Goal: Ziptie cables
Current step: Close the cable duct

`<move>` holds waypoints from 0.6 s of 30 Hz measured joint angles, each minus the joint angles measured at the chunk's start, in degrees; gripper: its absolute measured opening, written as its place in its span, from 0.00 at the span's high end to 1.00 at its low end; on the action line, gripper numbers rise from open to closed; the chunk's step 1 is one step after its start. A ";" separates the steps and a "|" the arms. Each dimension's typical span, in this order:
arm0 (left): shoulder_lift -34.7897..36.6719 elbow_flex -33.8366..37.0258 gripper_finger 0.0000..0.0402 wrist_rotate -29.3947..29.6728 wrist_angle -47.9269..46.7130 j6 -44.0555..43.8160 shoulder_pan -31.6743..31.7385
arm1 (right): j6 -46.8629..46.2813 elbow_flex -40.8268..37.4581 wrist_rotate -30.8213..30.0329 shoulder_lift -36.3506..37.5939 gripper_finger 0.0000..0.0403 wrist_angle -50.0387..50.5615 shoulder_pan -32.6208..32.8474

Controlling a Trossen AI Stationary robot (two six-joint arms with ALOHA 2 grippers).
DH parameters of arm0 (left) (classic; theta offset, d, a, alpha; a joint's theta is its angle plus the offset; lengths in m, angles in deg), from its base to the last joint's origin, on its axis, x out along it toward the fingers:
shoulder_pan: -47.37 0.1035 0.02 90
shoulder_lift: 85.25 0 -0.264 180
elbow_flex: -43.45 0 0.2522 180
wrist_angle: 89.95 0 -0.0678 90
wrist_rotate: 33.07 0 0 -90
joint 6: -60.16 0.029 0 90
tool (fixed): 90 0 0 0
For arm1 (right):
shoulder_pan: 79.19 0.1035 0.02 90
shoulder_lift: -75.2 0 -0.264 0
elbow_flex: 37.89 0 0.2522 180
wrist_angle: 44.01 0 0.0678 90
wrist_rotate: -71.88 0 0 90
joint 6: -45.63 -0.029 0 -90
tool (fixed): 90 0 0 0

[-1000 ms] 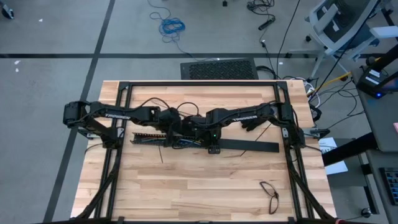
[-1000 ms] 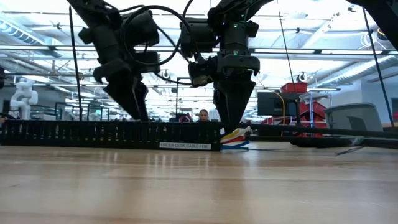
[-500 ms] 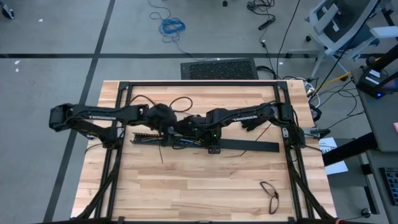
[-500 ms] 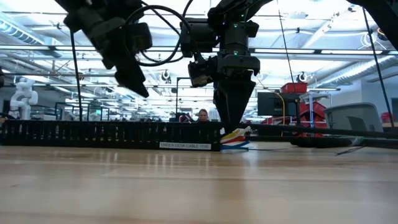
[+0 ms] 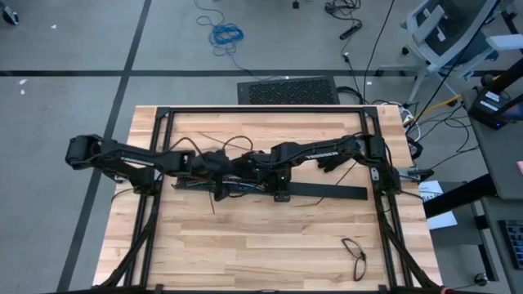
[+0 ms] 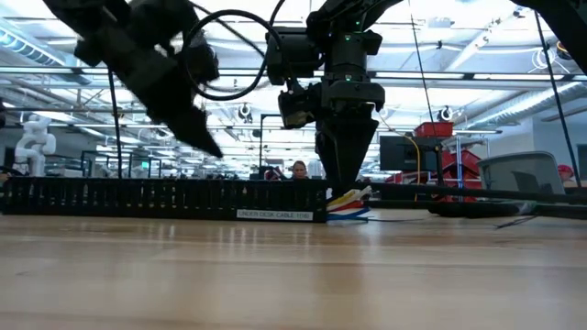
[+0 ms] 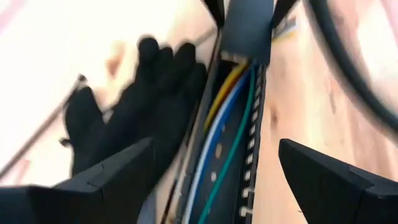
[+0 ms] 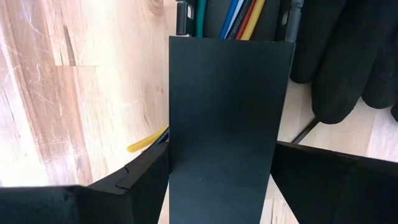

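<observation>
Near the middle of the wooden bench (image 5: 270, 237) both arms meet over a long black slotted tray (image 6: 138, 197) that runs left to right. Coloured cables (image 7: 217, 134) lie inside it lengthwise, yellow, white/blue and green ones showing in the left wrist view, and their ends poke out of the tray's end as a little red, blue, yellow and white fan (image 6: 347, 205) resting on the wood.

Left tool (image 5: 219, 173) hangs above the tray with its fingers (image 7: 112, 180) spread wide apart, nothing between them, the tray and wires showing straight through the gap. From table height it sits tilted and well clear of the tray top.

Right tool (image 5: 279, 181) points straight down at the tray's end, its fingers either side of a flat black lid strip (image 8: 227, 124), clamped on it as far as the wrist view shows. That strip carries on to the right along the bench (image 5: 331, 192).

A small loop of wire (image 5: 354, 249) lies well apart, near the bench's front right corner.
</observation>
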 joint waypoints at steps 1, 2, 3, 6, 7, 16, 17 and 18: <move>-1.21 0.28 0.16 0.02 0.35 0.54 -0.29 | -0.04 0.00 -0.02 0.00 0.36 -0.01 0.01; -2.58 0.53 0.16 -0.23 1.08 0.82 -0.59 | -0.05 0.00 0.00 0.00 0.36 0.05 0.02; -4.02 0.59 0.16 -0.81 1.88 0.94 -0.85 | -0.03 0.00 0.00 0.00 0.36 0.07 0.02; -7.59 0.59 0.16 -1.20 5.41 1.98 -1.60 | -0.03 0.00 0.00 0.00 0.36 0.09 0.02; -8.33 0.59 0.16 -0.94 6.55 1.90 -1.61 | -0.09 0.00 0.00 0.00 0.36 0.09 0.02; -9.91 0.54 0.16 0.84 11.43 4.93 -1.59 | 0.08 0.00 0.00 0.00 0.36 0.07 0.02; -10.44 0.54 0.16 0.88 12.51 5.45 -1.59 | 0.09 0.00 0.00 0.00 0.36 0.07 0.02; -11.10 0.54 0.16 0.89 13.54 6.07 -1.57 | 0.13 0.00 0.00 0.00 0.36 0.07 0.02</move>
